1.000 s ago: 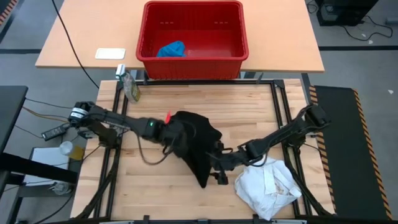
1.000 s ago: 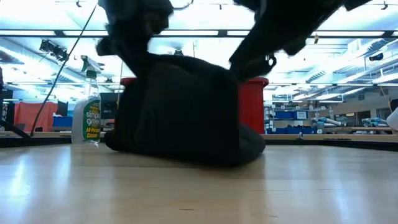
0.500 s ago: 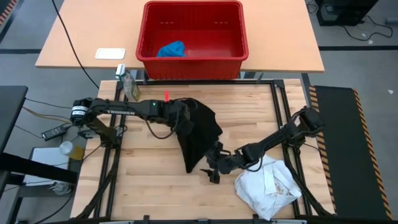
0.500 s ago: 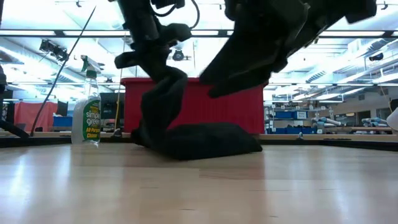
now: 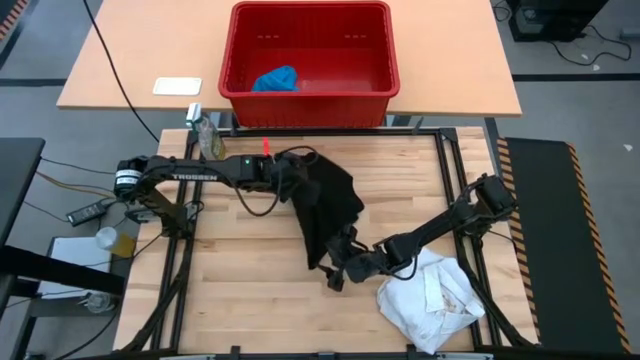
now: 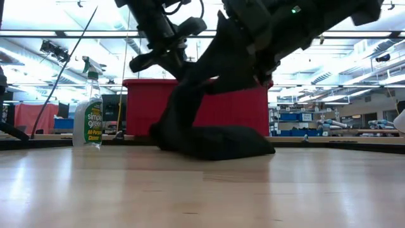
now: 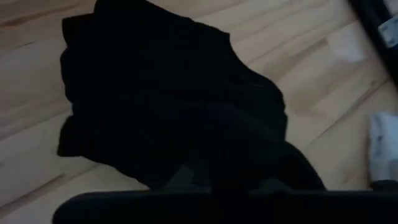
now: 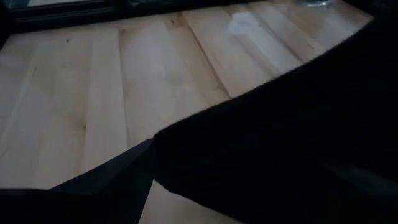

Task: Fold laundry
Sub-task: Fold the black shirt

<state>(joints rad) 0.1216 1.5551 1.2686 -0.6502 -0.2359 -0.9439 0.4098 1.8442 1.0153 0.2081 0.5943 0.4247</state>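
Your left gripper [image 5: 290, 170] grips the black garment [image 5: 328, 205] shut, just before the red basket [image 5: 310, 105]; your right gripper [image 5: 338, 268] gapes wide at its lower end, holding nothing visible.

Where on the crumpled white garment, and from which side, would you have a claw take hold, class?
Take the white garment at its loose edge toward the table's middle, coming from above. It lies crumpled flat on the table, and that edge is nearest the open right claw.
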